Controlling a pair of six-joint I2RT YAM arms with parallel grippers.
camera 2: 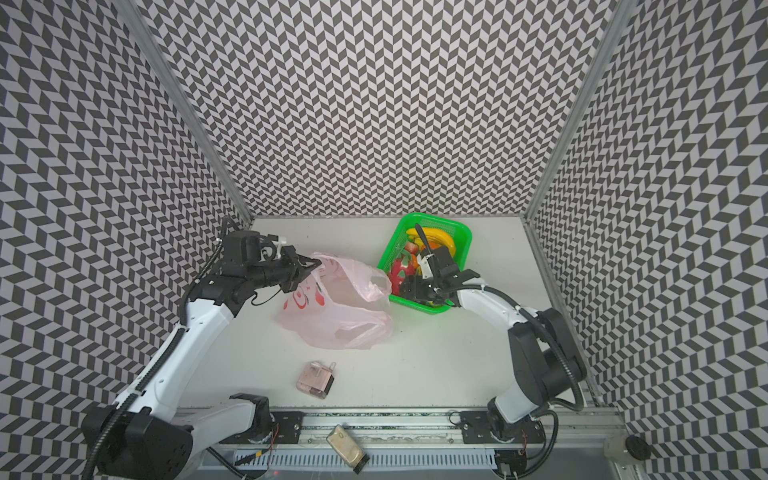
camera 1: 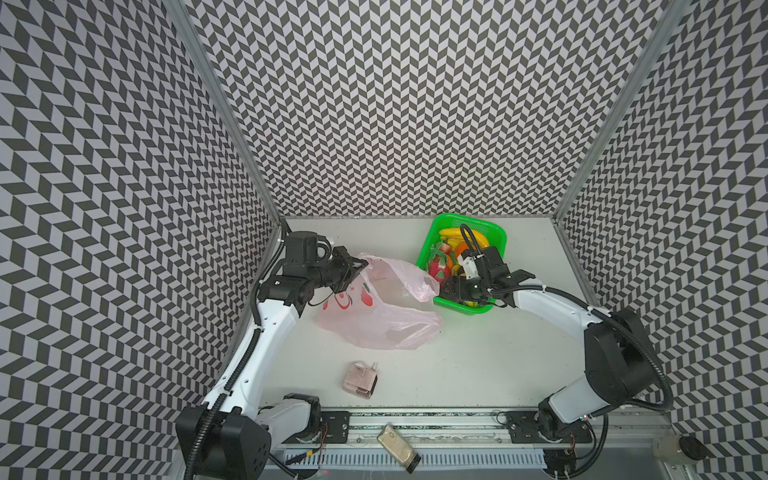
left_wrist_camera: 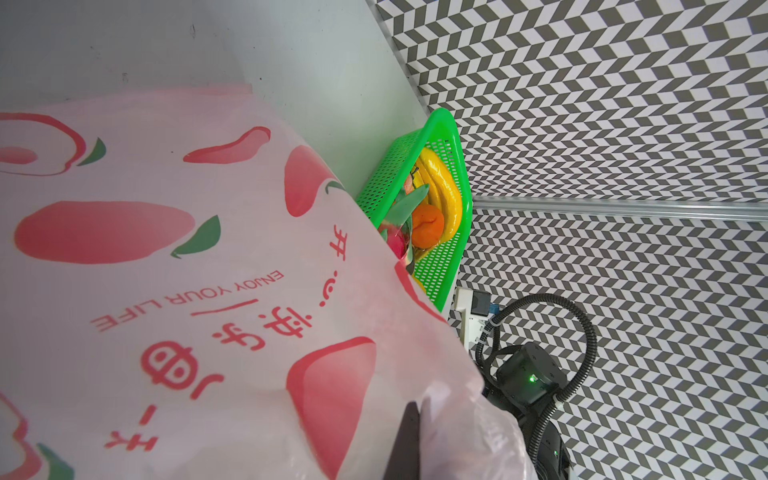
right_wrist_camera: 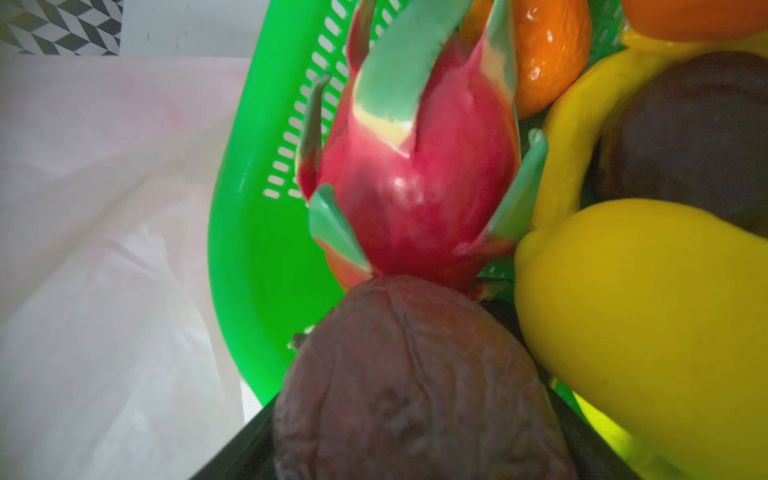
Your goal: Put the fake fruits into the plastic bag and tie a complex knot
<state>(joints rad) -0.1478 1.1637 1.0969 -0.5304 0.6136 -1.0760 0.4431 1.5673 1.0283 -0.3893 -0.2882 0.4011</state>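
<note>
The pale bench [camera 1: 498, 365] carries everything, and the biggest thing on it is the plastic bag [camera 1: 386, 320], lying slack in the middle with its printed side towards the left arm. The left fingers [camera 1: 358, 266] are pressed together on a pinch of the film at the bag's far edge and hold it raised. I take that as a way to keep the mouth lifted and facing the fruit. No fruit shows through the film, and the handles lie loose with no knot in them.

Just beside the raised edge, towards the back right, sits the green basket [camera 1: 424, 249]. That closeness looks deliberate, since each fruit has only a short way to go.

The fake fruits are all in the basket. The bananas [camera 1: 451, 235] lie along its far side, with the dragon fruit [right_wrist_camera: 415, 187] nearer the bag. A smooth yellow fruit [right_wrist_camera: 644, 311] crowds against the dragon fruit, and the orange [right_wrist_camera: 544, 54] sits behind.

The right fingers [camera 1: 446, 286] reach into the basket's near corner. In the right wrist view, a wrinkled brown fruit [right_wrist_camera: 407, 374] fills the space between them. I cannot tell whether they grip it or merely bracket it. It seems the easiest fruit to take first.

Near the bench's front edge, well apart from all this, stands a small pink box [camera 1: 359, 379], which seems to play no part here.
</note>
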